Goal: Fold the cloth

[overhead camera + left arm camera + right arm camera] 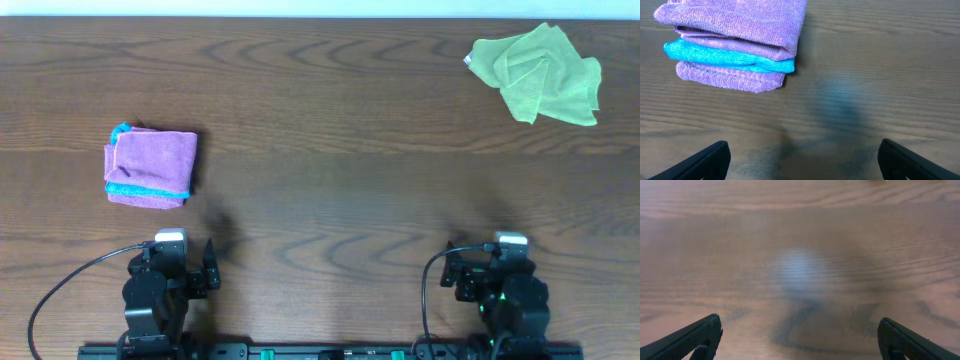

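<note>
A crumpled green cloth [539, 72] lies at the far right of the wooden table. A folded stack of purple and blue cloths [150, 167] sits at the left; it also shows at the top left of the left wrist view [735, 47]. My left gripper [180, 268] is open and empty near the front edge, a short way in front of that stack [802, 160]. My right gripper [497, 270] is open and empty near the front edge, far from the green cloth, over bare wood [800, 340].
The wooden table [330, 200] spans the whole view. The arm bases and a black rail [330, 352] run along the front edge. A black cable [70, 280] loops at the front left.
</note>
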